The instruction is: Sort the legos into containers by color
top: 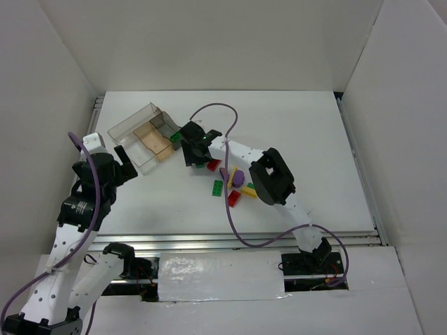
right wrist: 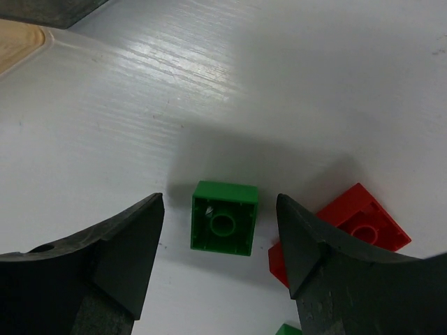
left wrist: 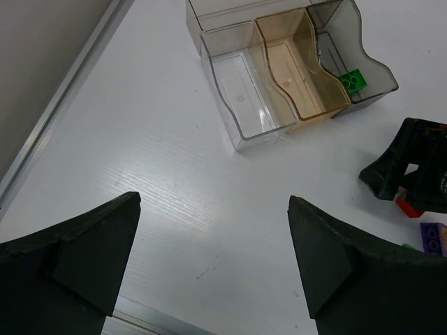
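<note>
The clear tray point(top: 140, 125) lies at the far left, with clear point(left wrist: 244, 105), tan point(left wrist: 297, 80) and smoky grey point(left wrist: 328, 28) compartments. One green lego point(left wrist: 353, 80) lies in the grey compartment. My right gripper point(top: 198, 158) is open just right of the tray. Its jaws stand on either side of an upside-down green lego point(right wrist: 224, 218) on the table, without touching it. A red lego point(right wrist: 363, 223) lies beside its right finger. The other legos form a pile: green point(top: 218, 188), red point(top: 234, 198), purple point(top: 237, 178) and yellow point(top: 248, 192). My left gripper point(top: 128, 162) is open and empty, near the tray's front.
The right arm point(top: 272, 178) stretches over the lego pile and hides part of it. White walls enclose the table on three sides. A metal rail point(left wrist: 56, 105) runs along the left edge. A purple cable point(top: 230, 118) loops over the right arm.
</note>
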Tool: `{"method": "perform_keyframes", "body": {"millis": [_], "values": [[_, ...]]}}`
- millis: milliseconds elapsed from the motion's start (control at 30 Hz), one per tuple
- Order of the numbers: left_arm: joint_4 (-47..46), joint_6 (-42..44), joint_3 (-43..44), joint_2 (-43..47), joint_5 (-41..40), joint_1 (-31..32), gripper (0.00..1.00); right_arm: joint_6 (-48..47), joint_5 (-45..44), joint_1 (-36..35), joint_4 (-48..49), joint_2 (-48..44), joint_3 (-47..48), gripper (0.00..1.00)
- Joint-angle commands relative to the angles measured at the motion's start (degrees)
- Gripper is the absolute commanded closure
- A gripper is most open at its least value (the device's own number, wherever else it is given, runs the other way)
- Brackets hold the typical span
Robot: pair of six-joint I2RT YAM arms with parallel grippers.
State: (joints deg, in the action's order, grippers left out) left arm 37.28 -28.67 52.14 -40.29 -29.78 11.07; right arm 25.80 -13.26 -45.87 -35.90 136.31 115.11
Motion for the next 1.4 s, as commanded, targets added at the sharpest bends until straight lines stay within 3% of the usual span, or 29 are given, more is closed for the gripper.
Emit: {"method": "perform_keyframes", "body": {"millis": [0,67,167,267,367,400,500,600,800,1067,1167,1267,1367], "values": [[-2.1,0.8,1.4,-0.2,0.4,-0.3,0.01,-0.6,-1.5,0.2,-0.9,1.5,4.2,0.28],[-2.1,0.8,1.4,-0.1,0.4,-0.3,0.0,-0.3,-1.1,0.2,-0.7,2.0,3.8,0.32],[-2.1,0.8,1.3,0.0,0.4,-0.3,0.01,0.0,-0.8,0.1,0.5,1.2,1.8,0.55],[-2.3,0.9,1.3,0.0,0.4,-0.3,0.0,0.3,-1.2,-0.1,0.5,0.6,1.4,0.67],[-2.3,0.9,1.3,-0.1,0.6,-0.3,0.0,0.4,-0.2,0.1,1.5,-1.0,0.1,0.87],[-2.2,0.9,1.3,0.0,0.6,-0.3,0.0,0.5,2.5,0.1,2.7,-2.0,-0.8,0.88],[-2.3,0.9,1.3,0.0,0.6,-0.3,0.01,2.1,10.9,1.1,10.7,-7.0,-6.5,0.88],[-2.4,1.0,1.3,0.0,0.8,-0.3,0.0,6.7,13.0,2.0,19.4,-11.1,-10.5,0.89],[-2.6,1.2,1.1,0.0,1.2,-0.3,0.01,14.3,15.4,3.9,31.5,-7.0,-4.7,0.88],[-2.7,1.2,0.9,-0.1,2.4,-0.3,0.01,17.6,16.7,5.9,34.5,2.2,9.9,0.83],[-2.9,1.4,0.9,-0.3,3.0,-0.3,0.0,17.0,17.6,6.3,32.6,5.7,16.3,0.71],[-2.9,1.5,0.9,-0.2,3.1,-0.3,0.0,16.7,19.1,6.8,29.3,9.8,22.5,0.67],[-3.0,1.5,0.9,-0.3,3.2,-0.3,0.0,16.9,19.3,6.8,30.2,10.2,21.6,0.65]]}}
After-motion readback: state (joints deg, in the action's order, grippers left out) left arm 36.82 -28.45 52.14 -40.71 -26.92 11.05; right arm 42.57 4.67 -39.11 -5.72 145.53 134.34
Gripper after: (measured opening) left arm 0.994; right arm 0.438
